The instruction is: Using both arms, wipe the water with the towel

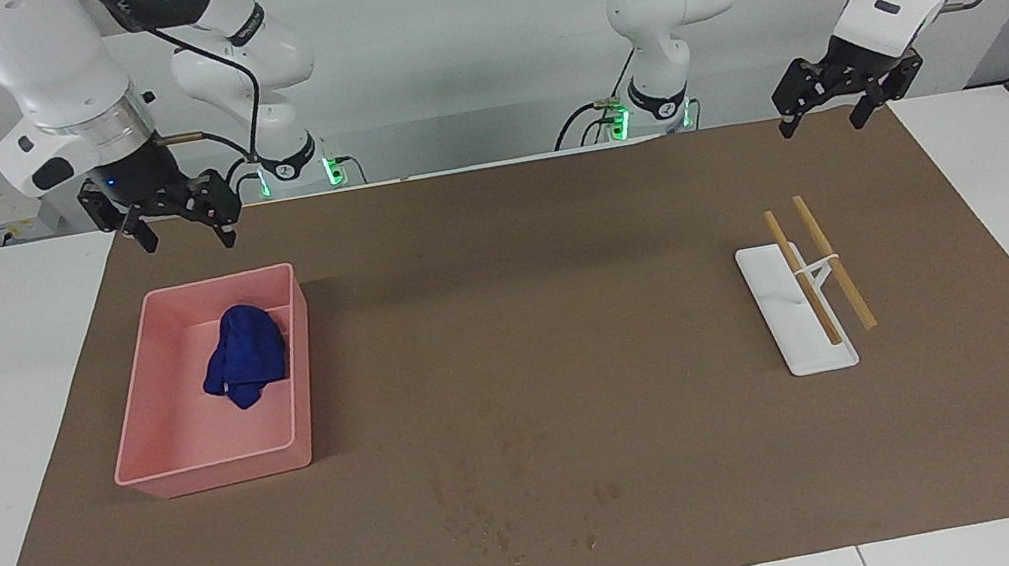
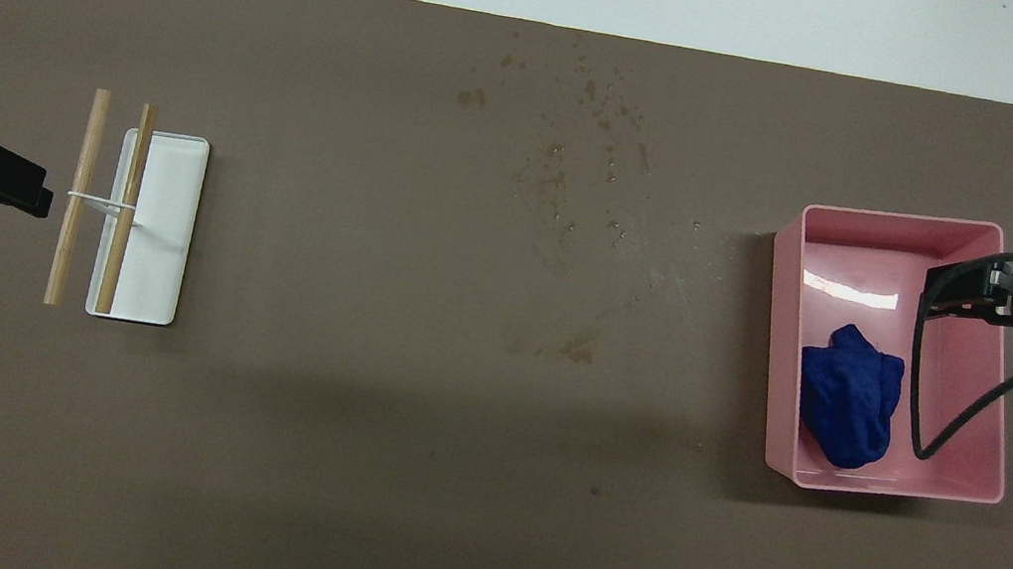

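Deep-blue towel (image 1: 245, 355) lengthwise in pink tray (image 1: 141, 401), both grippers' jaws wide, empty

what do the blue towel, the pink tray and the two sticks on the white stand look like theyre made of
Towel: soft cloth, matte deep blue, lumpy with folds.
Tray: likely moulded plastic, smooth pink; the overhead view shows a bright glare on its floor.
Sticks: probably bare wood or bamboo, pale tan, straight.
Stand: smooth white, plastic perhaps; cannot tell.
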Action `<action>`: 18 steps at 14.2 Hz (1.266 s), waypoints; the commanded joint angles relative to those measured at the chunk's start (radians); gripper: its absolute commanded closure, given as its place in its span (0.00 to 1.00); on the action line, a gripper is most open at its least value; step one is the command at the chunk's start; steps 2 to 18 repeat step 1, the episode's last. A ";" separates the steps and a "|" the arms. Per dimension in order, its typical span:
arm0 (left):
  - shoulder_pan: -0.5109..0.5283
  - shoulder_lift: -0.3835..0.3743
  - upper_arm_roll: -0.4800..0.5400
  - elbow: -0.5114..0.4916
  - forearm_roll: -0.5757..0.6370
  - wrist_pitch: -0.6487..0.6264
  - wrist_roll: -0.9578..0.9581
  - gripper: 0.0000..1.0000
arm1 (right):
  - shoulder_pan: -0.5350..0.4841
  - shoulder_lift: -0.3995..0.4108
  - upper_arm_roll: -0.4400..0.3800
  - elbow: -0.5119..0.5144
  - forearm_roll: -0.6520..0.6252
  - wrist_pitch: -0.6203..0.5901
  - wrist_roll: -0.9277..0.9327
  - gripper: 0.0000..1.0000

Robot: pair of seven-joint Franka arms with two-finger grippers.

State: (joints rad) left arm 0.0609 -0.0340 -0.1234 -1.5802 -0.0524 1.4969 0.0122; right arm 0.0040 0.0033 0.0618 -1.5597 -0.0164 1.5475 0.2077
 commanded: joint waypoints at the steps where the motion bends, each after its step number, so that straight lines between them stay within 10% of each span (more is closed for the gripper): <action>1: 0.013 -0.010 -0.007 -0.006 -0.010 -0.012 0.014 0.00 | -0.006 0.004 0.006 0.007 0.001 -0.014 0.018 0.00; 18: 0.013 -0.010 -0.007 -0.006 -0.010 -0.012 0.014 0.00 | -0.006 0.004 0.006 0.007 0.001 -0.014 0.018 0.00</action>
